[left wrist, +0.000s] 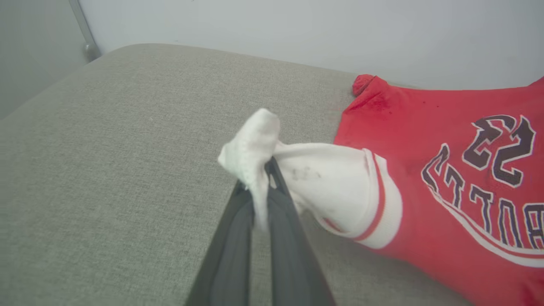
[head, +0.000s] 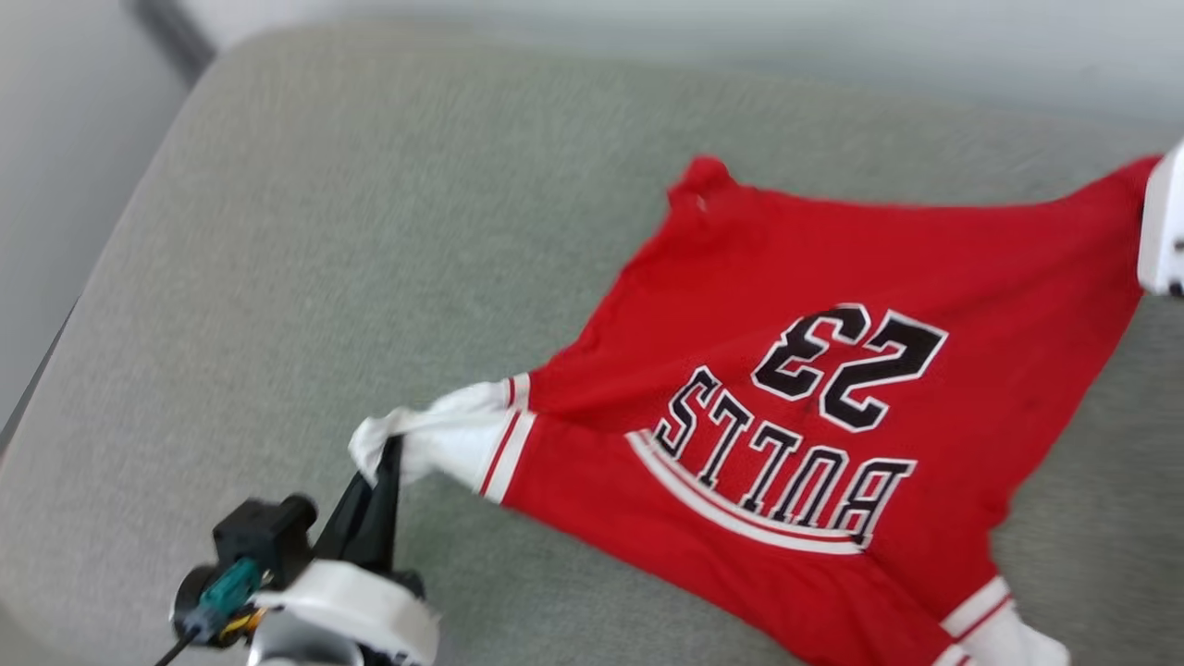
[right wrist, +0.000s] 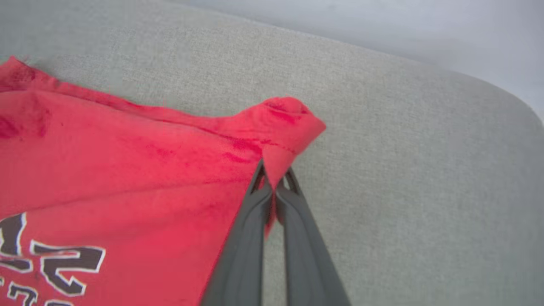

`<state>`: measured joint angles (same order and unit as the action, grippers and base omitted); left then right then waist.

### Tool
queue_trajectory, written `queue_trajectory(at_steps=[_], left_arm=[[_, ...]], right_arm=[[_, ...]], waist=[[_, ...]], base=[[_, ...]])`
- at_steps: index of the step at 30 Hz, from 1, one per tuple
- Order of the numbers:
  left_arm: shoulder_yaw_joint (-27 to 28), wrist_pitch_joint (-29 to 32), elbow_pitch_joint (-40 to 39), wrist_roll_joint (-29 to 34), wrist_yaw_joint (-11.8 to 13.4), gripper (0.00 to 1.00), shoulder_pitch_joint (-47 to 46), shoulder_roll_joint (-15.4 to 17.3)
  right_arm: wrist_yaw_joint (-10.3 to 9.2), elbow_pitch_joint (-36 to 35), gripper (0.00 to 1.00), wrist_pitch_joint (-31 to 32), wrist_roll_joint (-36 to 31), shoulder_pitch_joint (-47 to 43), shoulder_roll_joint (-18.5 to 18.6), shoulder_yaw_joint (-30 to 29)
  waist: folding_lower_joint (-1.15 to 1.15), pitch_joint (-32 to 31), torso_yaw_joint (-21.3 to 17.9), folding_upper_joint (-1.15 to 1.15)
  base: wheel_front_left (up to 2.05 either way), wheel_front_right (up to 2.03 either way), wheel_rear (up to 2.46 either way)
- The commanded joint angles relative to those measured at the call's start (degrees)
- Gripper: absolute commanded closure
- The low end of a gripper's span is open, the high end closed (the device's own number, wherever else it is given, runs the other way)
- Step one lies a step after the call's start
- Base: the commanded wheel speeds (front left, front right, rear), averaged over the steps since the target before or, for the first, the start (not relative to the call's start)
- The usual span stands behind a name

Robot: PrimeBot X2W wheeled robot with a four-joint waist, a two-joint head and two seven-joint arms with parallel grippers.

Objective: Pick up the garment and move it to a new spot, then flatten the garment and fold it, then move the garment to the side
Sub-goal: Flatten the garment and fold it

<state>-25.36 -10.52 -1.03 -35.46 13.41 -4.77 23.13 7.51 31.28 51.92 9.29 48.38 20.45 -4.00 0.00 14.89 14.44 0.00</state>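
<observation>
Head view: I am pinching the white sleeve cuff of the garment (head: 740,277) in my left gripper (head: 388,458), jaws closed on the fabric, toward the near left part of the grey cushion (head: 370,231). The garment is lying print up across the cushion's right half, with its lettering upside down to me. Its tautest line is running from my left gripper up to the cushion's far right edge, where the pale shell of my right arm (head: 1161,222) is showing.

Left wrist view: the cuff is bunching between my closed fingers, and the red body is spreading away to the right of them, low over the cushion.

Right wrist view: my right gripper (right wrist: 274,178) is clamping a red hem corner, with the body lying to its left.

So the garment is lying between my hands. I judge that any lift should be taking both ends up together, and my left hand is the nearer one to me.
</observation>
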Motion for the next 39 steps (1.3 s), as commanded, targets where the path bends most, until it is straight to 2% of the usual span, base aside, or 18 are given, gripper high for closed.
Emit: queue_trajectory(at_steps=[1, 4, 9, 13, 17, 18, 19, 20, 22, 24, 28, 33, 36, 39], left_arm=[[0.19, 0.11, -0.11, 0.14, 0.38, 1.00, 0.76, 0.52], [1.02, 0.81, -0.89, -0.38, 2.04, 1.00, 3.90, 1.60], [2.18, 2.30, -2.29, -1.03, 4.48, 1.00, 8.52, 3.63], [3.06, 3.50, -4.20, -1.31, 6.32, 1.00, 11.00, 4.88], [3.46, 4.59, -5.93, -1.41, 7.90, 1.00, 12.55, 5.74], [3.54, 4.84, -6.21, -1.45, 8.14, 1.00, 12.83, 5.86], [3.48, 5.14, -6.54, -1.45, 8.41, 1.00, 12.99, 5.95], [3.49, 5.24, -6.76, -1.45, 8.57, 1.00, 13.23, 6.08], [3.25, 5.71, -7.36, -1.42, 8.94, 1.00, 13.52, 6.03], [3.12, 6.01, -7.81, -1.09, 9.28, 1.00, 13.38, 6.17], [2.87, 6.44, -8.69, -0.70, 9.45, 1.00, 12.50, 6.32], [2.22, 6.98, -9.81, 0.06, 9.03, 1.00, 10.58, 6.41], [1.77, 7.18, -10.49, 0.60, 8.61, 1.00, 8.86, 6.55], [1.16, 7.23, -10.97, 1.16, 7.88, 1.00, 6.70, 6.35]], right_arm=[[-0.04, -0.67, 1.00, 0.41, 0.64, -1.68, 0.72, 0.42], [-0.05, -5.91, 1.00, 2.59, 4.48, -8.93, 3.56, 2.64], [-0.05, -15.92, 1.00, 7.54, 8.89, -25.83, 5.78, 1.74], [-0.05, -21.78, 1.00, 10.64, 10.58, -40.28, 3.81, -0.37], [-0.05, -24.54, 1.00, 12.00, 12.00, -51.91, 0.04, -2.11], [-0.05, -24.92, 0.97, 11.64, 12.53, -53.87, -1.15, -2.51], [-0.05, -25.05, 0.58, 11.25, 13.04, -55.54, -2.33, -3.14], [-0.04, -25.33, 0.00, 10.59, 13.21, -56.80, -3.19, -3.16], [-0.04, -26.06, 0.00, 7.66, 14.26, -57.58, -4.95, -4.03], [-0.04, -27.17, 0.00, 3.29, 13.95, -57.29, -5.17, -4.44], [-0.03, -28.42, 0.00, -10.06, 11.65, -54.26, -5.00, -6.03], [-0.03, -25.85, 0.00, -26.39, 10.76, -48.61, -6.00, -6.94], [-0.03, -23.69, 0.00, -31.39, 11.84, -44.68, -6.41, -5.46], [-0.03, -21.66, 0.00, -30.43, 14.21, -40.46, -6.06, -1.88]], waist=[[0.00, -4.88, -4.17, 0.00], [0.00, -8.53, -7.14, 0.00], [0.00, -12.53, -11.60, 0.00], [0.00, -13.75, -14.49, 0.00], [0.00, -14.14, -16.37, 0.00], [0.00, -14.08, -16.83, 0.00], [0.00, -13.97, -17.12, 0.00], [0.00, -13.90, -17.48, 0.00], [0.00, -13.59, -17.99, 0.00], [0.00, -13.25, -18.30, 0.00], [0.00, -12.33, -18.38, 0.00], [0.00, -10.57, -17.33, 0.00], [0.00, -8.63, -16.41, 0.00], [0.00, -6.31, -15.11, 0.00]], base=[[0.00, 0.00, 0.00], [0.00, 0.00, 0.00], [0.00, 0.00, 0.00], [0.00, 0.00, 0.00], [0.00, 0.00, 0.00], [0.00, 0.00, 0.00], [0.00, 0.00, 0.00], [0.00, 0.00, 0.00], [0.00, 0.00, 0.00], [0.00, 0.00, 0.00], [0.00, 0.00, 0.00], [0.00, 0.00, 0.00], [0.00, 0.00, 0.00], [0.00, 0.00, 0.00]])
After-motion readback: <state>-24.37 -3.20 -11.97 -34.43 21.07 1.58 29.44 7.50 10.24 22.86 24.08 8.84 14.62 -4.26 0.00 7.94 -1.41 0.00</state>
